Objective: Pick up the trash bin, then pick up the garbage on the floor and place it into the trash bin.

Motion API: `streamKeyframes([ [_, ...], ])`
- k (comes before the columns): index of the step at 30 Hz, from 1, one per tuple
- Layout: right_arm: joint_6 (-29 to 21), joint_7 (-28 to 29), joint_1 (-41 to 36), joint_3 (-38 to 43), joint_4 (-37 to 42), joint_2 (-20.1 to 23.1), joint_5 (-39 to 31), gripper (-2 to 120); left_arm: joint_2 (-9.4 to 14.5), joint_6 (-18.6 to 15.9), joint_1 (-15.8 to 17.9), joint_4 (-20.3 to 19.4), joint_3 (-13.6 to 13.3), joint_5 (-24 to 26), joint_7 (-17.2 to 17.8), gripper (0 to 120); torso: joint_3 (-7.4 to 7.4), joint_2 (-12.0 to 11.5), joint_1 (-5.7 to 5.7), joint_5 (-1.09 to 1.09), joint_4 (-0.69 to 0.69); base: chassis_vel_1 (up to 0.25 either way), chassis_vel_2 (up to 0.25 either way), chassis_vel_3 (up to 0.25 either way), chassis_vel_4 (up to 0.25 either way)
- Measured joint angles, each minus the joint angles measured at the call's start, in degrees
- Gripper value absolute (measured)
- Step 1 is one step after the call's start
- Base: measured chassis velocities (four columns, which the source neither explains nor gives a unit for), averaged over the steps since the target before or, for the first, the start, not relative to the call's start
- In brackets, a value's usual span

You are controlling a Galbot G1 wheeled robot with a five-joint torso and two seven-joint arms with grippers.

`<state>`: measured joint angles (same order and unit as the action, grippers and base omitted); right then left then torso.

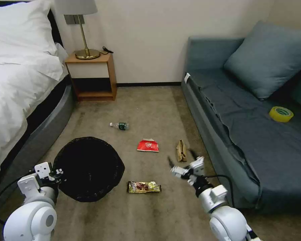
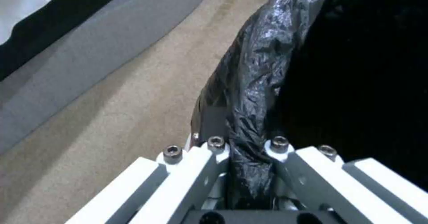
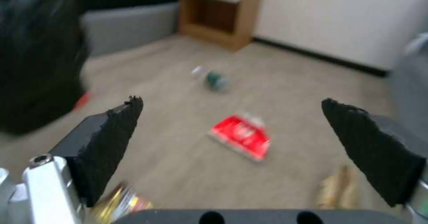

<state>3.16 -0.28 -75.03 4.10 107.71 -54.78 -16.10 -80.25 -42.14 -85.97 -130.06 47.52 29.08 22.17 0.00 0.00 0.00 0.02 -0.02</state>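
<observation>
The trash bin point(image 1: 87, 167), lined with a crinkly black bag, sits low on my left. My left gripper point(image 1: 56, 174) is shut on its near rim; the left wrist view has the bag-covered rim point(image 2: 254, 83) pinched in that gripper point(image 2: 246, 147). My right gripper point(image 1: 182, 161) hangs open over the carpet, its black fingertips point(image 3: 118, 130) wide apart. The garbage lies on the floor: a clear bottle point(image 1: 119, 126) point(image 3: 213, 78), a red packet point(image 1: 147, 145) point(image 3: 240, 137), a tan paper bag point(image 1: 181, 150) point(image 3: 336, 187) and a brown-gold wrapper point(image 1: 144, 186) point(image 3: 120, 204).
A bed point(image 1: 20, 83) with a grey base runs along the left. A wooden nightstand point(image 1: 92, 77) with a lamp stands at the back wall. A blue-grey sofa point(image 1: 244, 127) on the right holds a cushion and a yellow tape roll point(image 1: 281, 114). Open carpet lies between them.
</observation>
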Motion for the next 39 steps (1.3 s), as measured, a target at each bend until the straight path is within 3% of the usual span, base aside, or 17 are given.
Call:
streamKeyframes([
  [7,0.0,-1.2,15.9,-16.8,-7.9,6.0,-3.6,100,-1.1,0.0,-0.3,0.1,-0.5,-2.0,0.0,3,0.00,0.0,0.00,0.00,0.03,0.000,0.000,0.000,0.000],
  [18,-2.5,-5.9,34.7,-35.8,-16.8,7.7,-4.7,100,-2.2,0.0,-0.9,-0.4,-0.9,-3.1,-0.1,3,0.01,0.0,0.00,-0.02,0.03,0.000,0.000,0.000,0.000],
  [23,-4.0,-7.5,45.3,-49.9,-22.9,6.4,-6.5,100,-2.3,0.0,-0.8,-0.5,-0.1,-3.0,-0.1,3,0.01,0.0,0.01,-0.02,0.02,0.000,0.000,0.000,0.000],
  [28,-3.5,-7.9,49.2,-57.0,-26.8,4.9,-6.9,100,-2.3,0.0,-1.1,-1.0,0.5,-2.9,-0.1,3,0.00,0.0,0.01,-0.02,0.03,0.000,0.000,0.000,0.000],
  [31,-1.8,-8.4,54.6,-65.3,-32.4,2.7,-6.9,100,-2.4,0.0,-1.3,-1.5,1.2,-2.3,-0.1,3,0.01,0.0,0.00,-0.02,0.02,0.000,0.000,0.000,0.000],
  [39,0.0,-9.4,60.2,-71.2,-41.6,-1.6,-7.7,100,-2.6,0.0,-1.4,-1.8,2.4,-1.4,-0.4,3,0.01,0.0,0.01,-0.03,0.03,0.000,0.000,0.000,0.000],
])
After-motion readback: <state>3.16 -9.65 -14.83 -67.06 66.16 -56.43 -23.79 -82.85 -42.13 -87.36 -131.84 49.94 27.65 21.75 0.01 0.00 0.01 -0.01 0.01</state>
